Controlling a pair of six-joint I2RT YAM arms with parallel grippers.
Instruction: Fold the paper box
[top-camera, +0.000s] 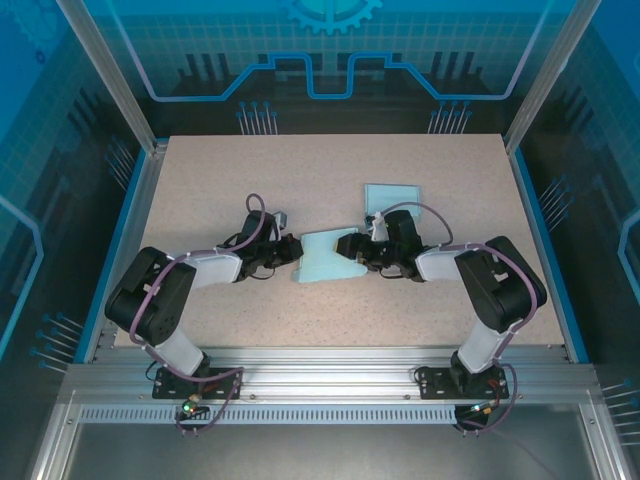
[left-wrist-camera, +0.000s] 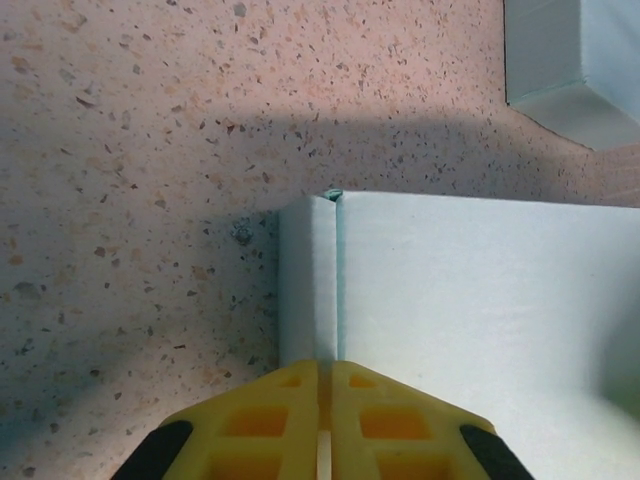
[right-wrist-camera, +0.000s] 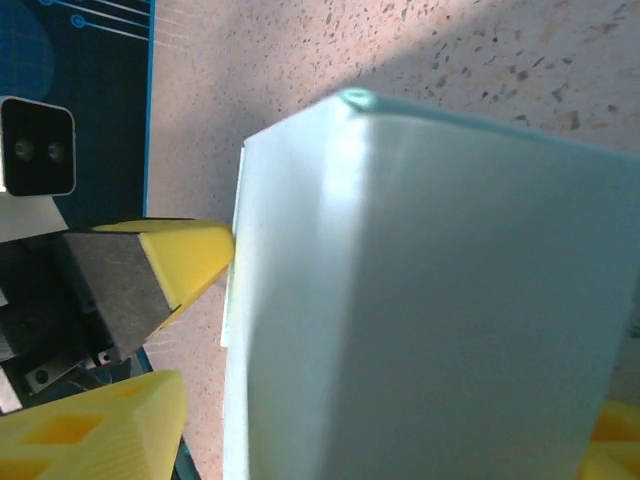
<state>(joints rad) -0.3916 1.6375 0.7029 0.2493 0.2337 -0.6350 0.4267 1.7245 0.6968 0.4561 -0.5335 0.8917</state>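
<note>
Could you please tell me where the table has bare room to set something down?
Bare: the far strip of the table, its left side beyond the left arm, and the near strip before the paper box. Crowded: the middle, where left gripper and right gripper meet the box, second box behind.

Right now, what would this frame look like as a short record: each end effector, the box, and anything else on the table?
left end effector: shut, pinching a folded edge of the paper box
right end effector: open, fingers straddling the opposite end of the paper box, a gap visible on one side
box position: middle of the table, between the two arms
other item: second pale blue box, farther back, apart from the first
</note>
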